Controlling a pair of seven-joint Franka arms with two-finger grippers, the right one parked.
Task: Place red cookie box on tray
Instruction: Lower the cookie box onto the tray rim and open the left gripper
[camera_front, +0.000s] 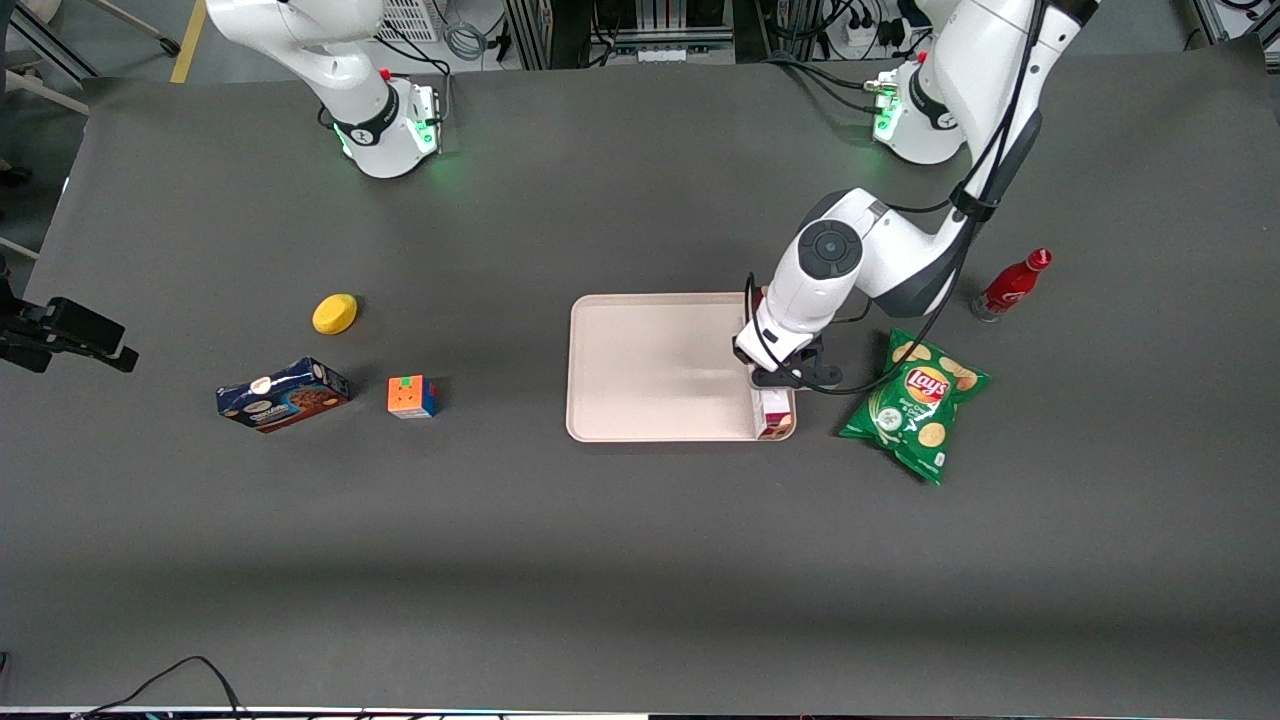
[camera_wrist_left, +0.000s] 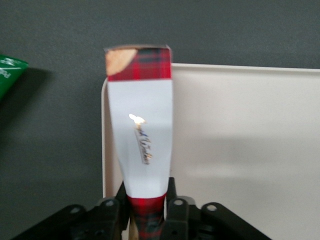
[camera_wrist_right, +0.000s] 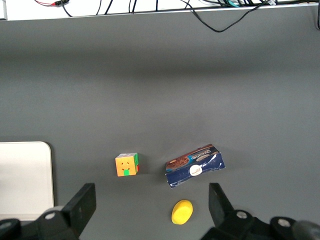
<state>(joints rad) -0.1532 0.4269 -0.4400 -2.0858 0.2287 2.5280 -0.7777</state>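
1. The hand (camera_front: 776, 378) was down over the tray (camera_front: 650, 370), at the tray's edge toward the working arm's end of the surface (camera_front: 640, 560).
2. Its fingers (camera_wrist_left: 175, 210) were clamped tight on the red cookie box (camera_wrist_left: 141, 135), one pressing each long side near one end of the box.
3. In the wrist view the box stretched away from the hand, white label face up, with the plaid end sitting right at the tray's corner.
4. From the front, the box (camera_front: 772, 410) lay along the tray's rim, its near end showing just below the hand; whether it rested flat on the tray could not be told.
5. Just beside the tray, toward the working arm's end, lay the green chip bag (camera_front: 915, 403), and the red bottle (camera_front: 1012, 285) lay farther from the camera.
6. Toward the parked arm's end were the puzzle cube (camera_front: 411, 396), the blue cookie box (camera_front: 283, 394) and the yellow lemon-like thing (camera_front: 335, 313), all well apart from the tray.
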